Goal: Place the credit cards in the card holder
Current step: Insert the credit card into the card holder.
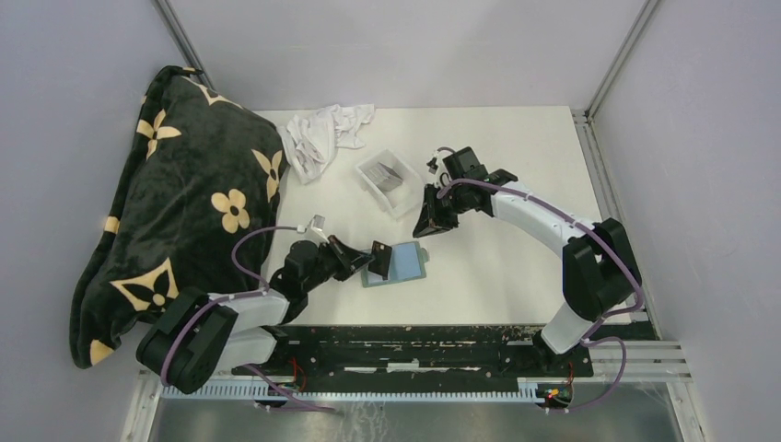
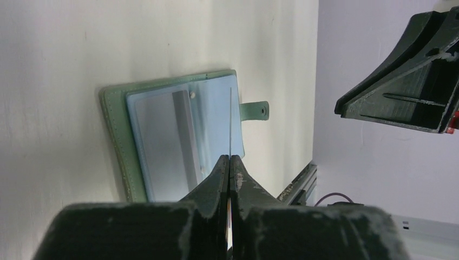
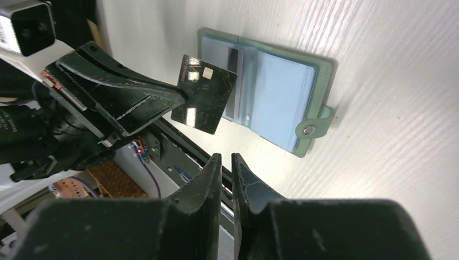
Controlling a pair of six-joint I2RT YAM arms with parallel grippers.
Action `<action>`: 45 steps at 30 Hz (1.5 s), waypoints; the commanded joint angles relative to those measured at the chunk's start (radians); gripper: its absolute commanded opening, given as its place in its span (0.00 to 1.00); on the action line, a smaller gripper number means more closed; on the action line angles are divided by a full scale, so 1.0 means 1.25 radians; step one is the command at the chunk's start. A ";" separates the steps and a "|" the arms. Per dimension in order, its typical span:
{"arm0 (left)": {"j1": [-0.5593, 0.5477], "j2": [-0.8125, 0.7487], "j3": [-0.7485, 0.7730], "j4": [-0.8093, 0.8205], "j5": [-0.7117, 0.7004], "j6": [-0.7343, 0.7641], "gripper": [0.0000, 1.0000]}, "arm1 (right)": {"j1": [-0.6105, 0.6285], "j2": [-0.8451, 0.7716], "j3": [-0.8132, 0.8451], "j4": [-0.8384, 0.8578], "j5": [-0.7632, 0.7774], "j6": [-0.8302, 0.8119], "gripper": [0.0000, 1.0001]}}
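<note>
1. Left gripper [image 2: 229,162]: jaws pressed onto a dark card [image 3: 204,95], gripped by the middle of one long edge. The card hangs clear of the table [image 1: 516,276], tilted, with its free edge toward the holder. The left wrist view catches it edge-on, as a thin line.
2. Holder [image 1: 401,262]: lies open and flat on the table, just beyond the left fingertips, partly under the card. It has a grey-green border, pale blue slotted leaves and a snap tab [image 3: 316,125] on the side away from the left gripper. The left arm is clearly the nearer one.
3. Key relation: the card's long axis runs crosswise to the jaws, front to back over the holder. By judgement, its free edge must drop and slide into a blue slot.
4. Stored card [image 2: 159,146]: silvery with a dark stripe, already seated in the leaf nearest the left gripper.
5. Right gripper [image 3: 226,160]: hovers beyond the holder, jaws drawn almost together with nothing between them.
6. Tray [image 1: 370,189]: clear plastic, farther back, holding spare cards [image 1: 387,175].
</note>
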 commanded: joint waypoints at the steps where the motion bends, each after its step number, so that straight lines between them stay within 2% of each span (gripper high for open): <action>1: -0.054 -0.033 -0.029 0.039 -0.144 0.002 0.03 | 0.042 -0.008 -0.010 -0.015 0.097 -0.031 0.12; 5: -0.106 -0.065 -0.056 0.040 -0.243 -0.010 0.03 | 0.071 0.011 -0.019 -0.038 0.161 -0.045 0.02; 11: -0.172 -0.069 -0.101 0.086 -0.381 -0.038 0.03 | 0.088 0.045 -0.044 -0.038 0.215 -0.052 0.01; 23: -0.238 0.109 -0.050 0.251 -0.434 -0.064 0.03 | 0.100 0.104 -0.023 -0.065 0.305 -0.080 0.01; 37: -0.314 0.168 -0.018 0.248 -0.527 -0.083 0.03 | 0.100 0.158 -0.029 -0.043 0.313 -0.080 0.01; 45: -0.350 0.080 -0.026 0.129 -0.633 -0.105 0.03 | 0.100 0.172 -0.015 -0.040 0.309 -0.080 0.01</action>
